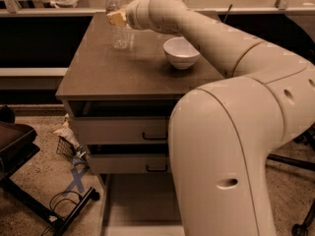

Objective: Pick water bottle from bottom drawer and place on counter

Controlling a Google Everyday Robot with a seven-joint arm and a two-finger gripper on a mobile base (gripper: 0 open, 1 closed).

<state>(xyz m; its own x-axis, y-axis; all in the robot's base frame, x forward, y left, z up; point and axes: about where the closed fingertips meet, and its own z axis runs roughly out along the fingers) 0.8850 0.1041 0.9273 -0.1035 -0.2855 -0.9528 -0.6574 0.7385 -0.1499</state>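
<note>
One water bottle (120,37) stands upright near the counter's (108,75) far-left corner, with one white bowl (181,53) to its right. My gripper (116,17) rests against the bottle's upper part; I cannot tell whether it grips. The bottom drawer (142,200) stands pulled out.

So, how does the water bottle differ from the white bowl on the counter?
The water bottle is clear, tall and slim; the white bowl is opaque, low and wide. The gripper is at the bottle, not the bowl. Both stand upright on the counter.
</note>
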